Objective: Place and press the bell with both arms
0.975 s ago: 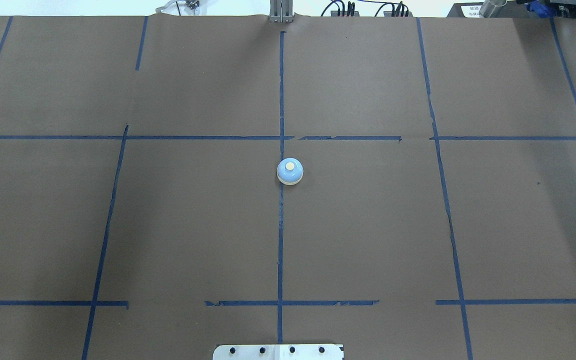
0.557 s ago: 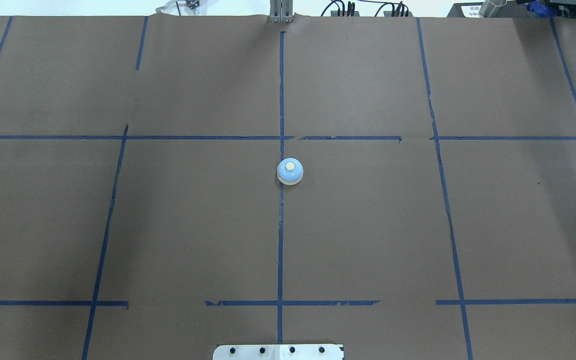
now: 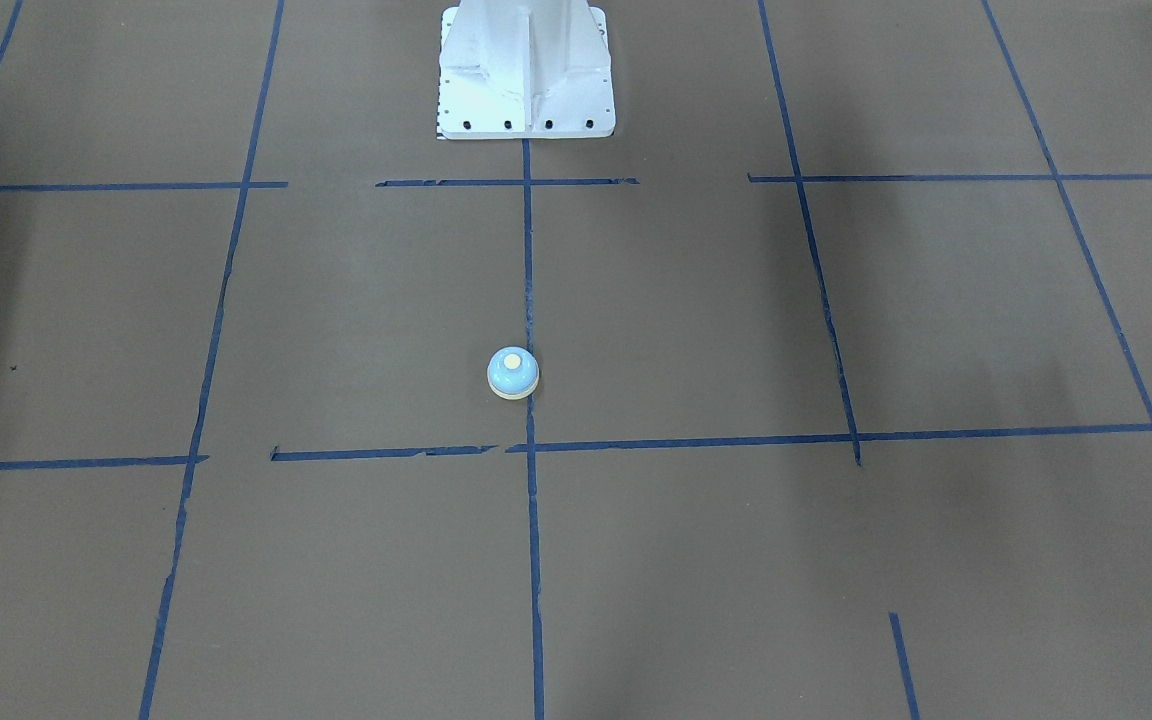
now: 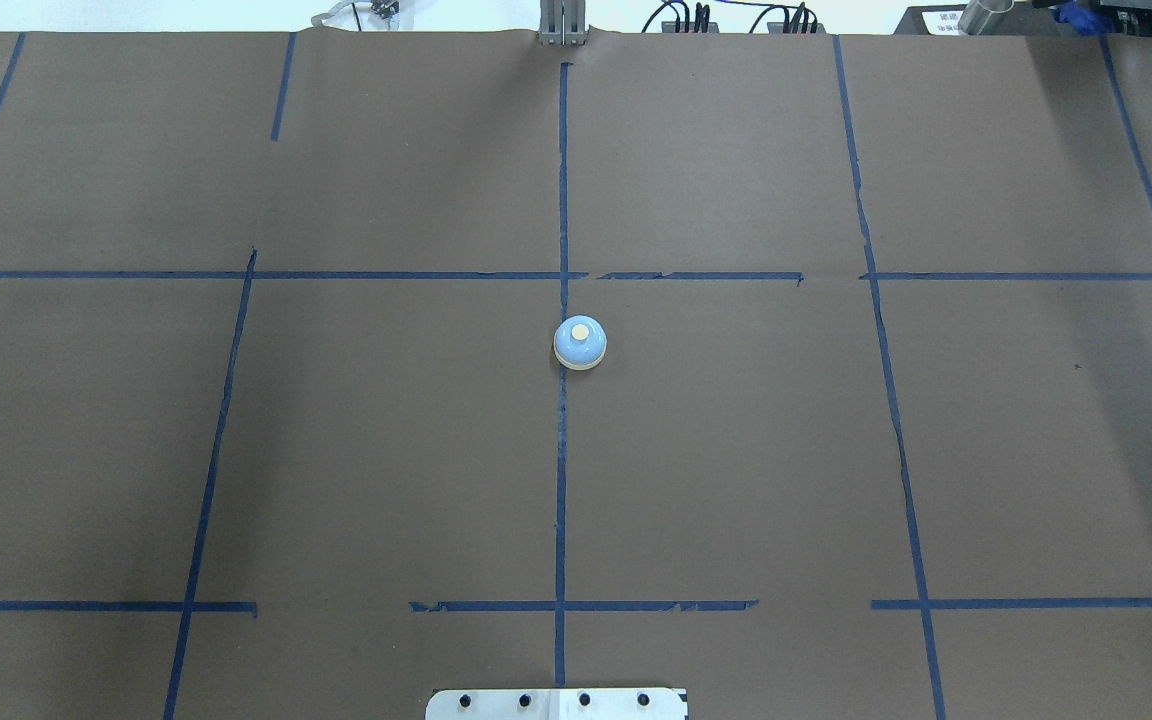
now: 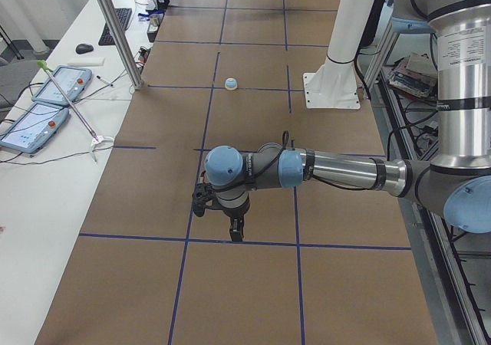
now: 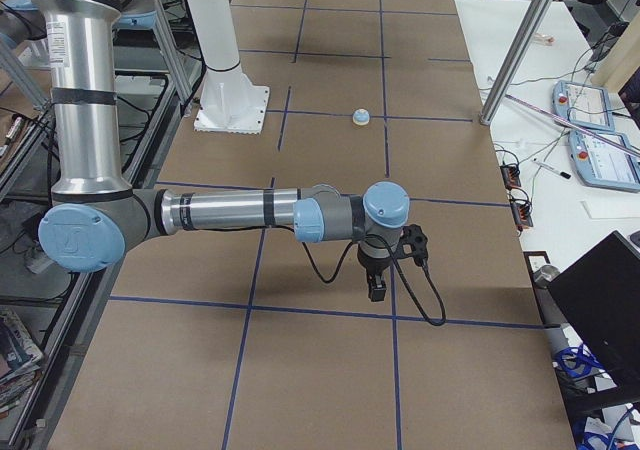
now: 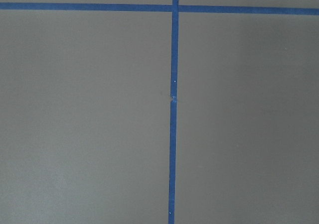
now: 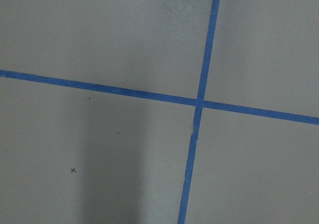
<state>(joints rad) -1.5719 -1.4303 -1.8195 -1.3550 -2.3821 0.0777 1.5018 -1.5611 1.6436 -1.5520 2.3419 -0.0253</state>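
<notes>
The light-blue bell stands upright on the brown paper at the table's middle, just right of the centre blue tape line; it also shows in the front view and in both side views. No arm shows in the overhead or front views. My left gripper hangs high over the table's left end, far from the bell. My right gripper hangs high over the right end, also far away. I cannot tell whether either is open or shut. Both wrist views show only paper and tape.
The white pedestal base stands at the robot's edge of the table. A metal post rises at the far edge, and the same one shows in the right view. Teach pendants and cables lie on the white side table.
</notes>
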